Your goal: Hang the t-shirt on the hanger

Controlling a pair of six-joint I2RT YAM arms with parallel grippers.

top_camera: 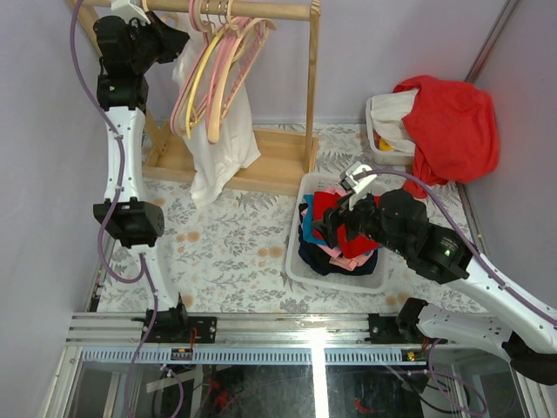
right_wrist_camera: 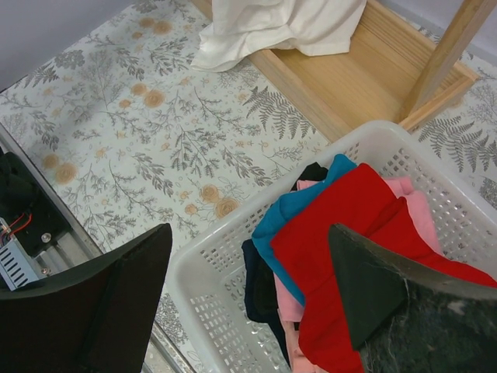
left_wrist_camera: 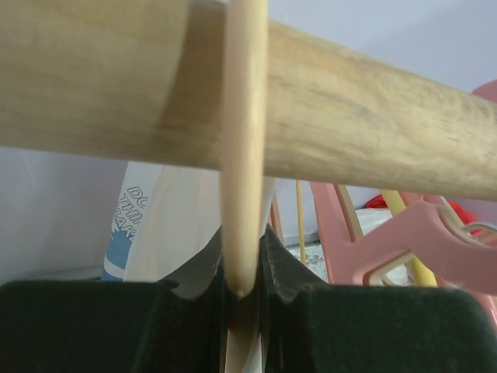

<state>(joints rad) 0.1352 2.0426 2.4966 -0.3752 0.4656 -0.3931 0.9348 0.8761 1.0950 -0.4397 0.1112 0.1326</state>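
Under the wooden rail, top view: t-shirt hangs draped, hem down on the rack base. Left pincer is up at the rail's left end. Right pincer is well right of the rail, over the laundry basket.

Left wrist: pincer nipped narrow on the hook of the hanger, which lies over the rail. Shirt just below it.

Right wrist: jaws wide, nothing held.

Looks nearly done, hook seems seated. Left, I'd say: let go, back off.

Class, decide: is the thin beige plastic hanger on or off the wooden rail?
On: the hanger hooks over the rail; left gripper pinches it.
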